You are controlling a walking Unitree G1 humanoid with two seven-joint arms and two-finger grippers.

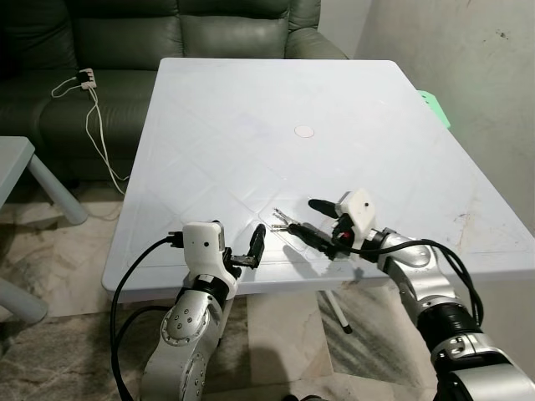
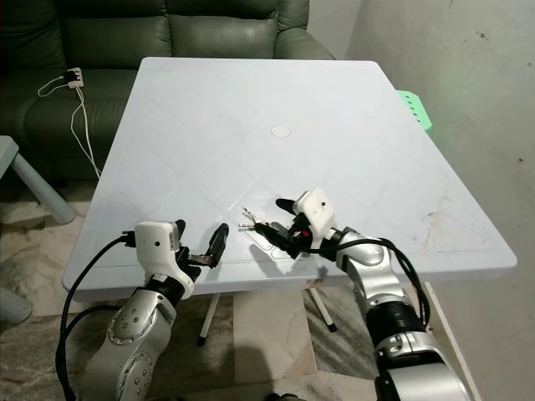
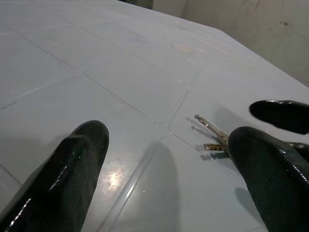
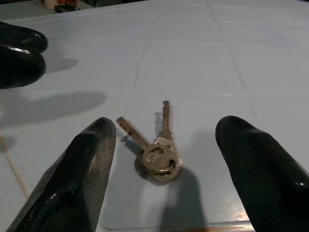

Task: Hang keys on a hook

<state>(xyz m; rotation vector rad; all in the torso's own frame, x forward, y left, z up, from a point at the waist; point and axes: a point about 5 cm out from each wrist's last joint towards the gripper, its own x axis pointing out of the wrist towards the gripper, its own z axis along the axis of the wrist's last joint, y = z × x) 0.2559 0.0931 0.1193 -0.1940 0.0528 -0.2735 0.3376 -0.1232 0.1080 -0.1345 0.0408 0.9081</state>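
The keys (image 4: 157, 153) are lying flat on the white worktop (image 1: 251, 109), low and centre in the head views. The right hand (image 1: 311, 219) is hovering over them, fingers spread wide, bracketing the ring. It should drop lower and pinch at the ring. The left hand (image 1: 238, 246) is waiting open by the near edge.

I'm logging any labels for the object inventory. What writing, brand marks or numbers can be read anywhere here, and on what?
No readable text in any view.
Keys: any stamping on the heads is too blurred to read.
Table: plain, with a blank round cap only.
Right gripper and left gripper: no markings legible.
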